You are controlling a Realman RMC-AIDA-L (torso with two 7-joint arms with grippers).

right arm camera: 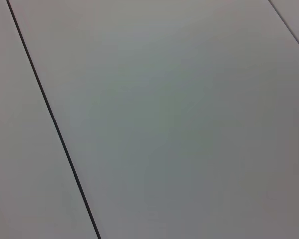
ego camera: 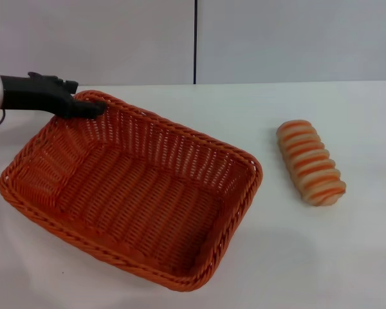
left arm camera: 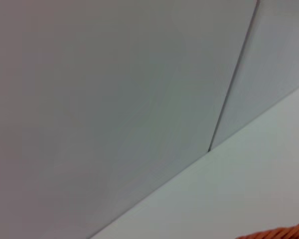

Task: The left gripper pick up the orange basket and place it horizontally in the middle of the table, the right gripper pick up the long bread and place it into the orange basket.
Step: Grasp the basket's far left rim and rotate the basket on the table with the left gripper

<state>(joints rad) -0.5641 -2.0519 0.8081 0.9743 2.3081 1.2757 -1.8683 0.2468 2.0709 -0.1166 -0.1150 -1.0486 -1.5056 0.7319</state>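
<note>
Left gripper [ego camera: 93, 108] reaches in from basket's left, fingertips at far rim of orange basket [ego camera: 132, 187]; grip on rim or not, cannot tell. Basket sits skewed on white table [ego camera: 321, 257], one corner pointing toward near edge. Long bread [ego camera: 310, 162] lies right of basket, well apart, striped top up. Sliver of basket rim [left arm camera: 281, 233] shows in left wrist view. Right gripper out of sight.
</note>
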